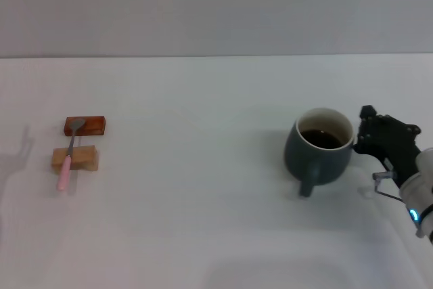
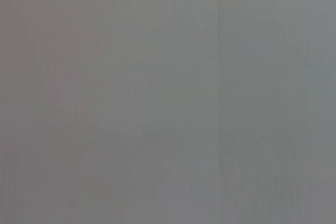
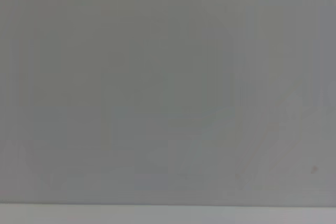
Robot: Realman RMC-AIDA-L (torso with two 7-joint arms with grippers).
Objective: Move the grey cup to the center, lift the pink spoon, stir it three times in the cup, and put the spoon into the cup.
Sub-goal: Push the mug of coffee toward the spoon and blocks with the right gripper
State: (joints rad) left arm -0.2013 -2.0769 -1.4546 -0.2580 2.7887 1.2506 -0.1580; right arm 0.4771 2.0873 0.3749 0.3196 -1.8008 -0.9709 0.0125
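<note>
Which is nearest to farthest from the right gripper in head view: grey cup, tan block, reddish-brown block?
From the right gripper, on the table's right:
1. grey cup, just beside it.
2. and 3. tan block and reddish-brown block, far left; too close to call.

A plain pale grey surface (image 3: pixel 157 77) is seen across almost the whole right wrist view, and no cup, spoon or fingers can be made out on it. A thin, lighter, whitish strip (image 3: pixel 168 214) is seen running straight along one edge, with a clear line where the grey stops. One tiny dark speck (image 3: pixel 314 169) is seen on the grey part near that strip, but what it is cannot be told.
</note>
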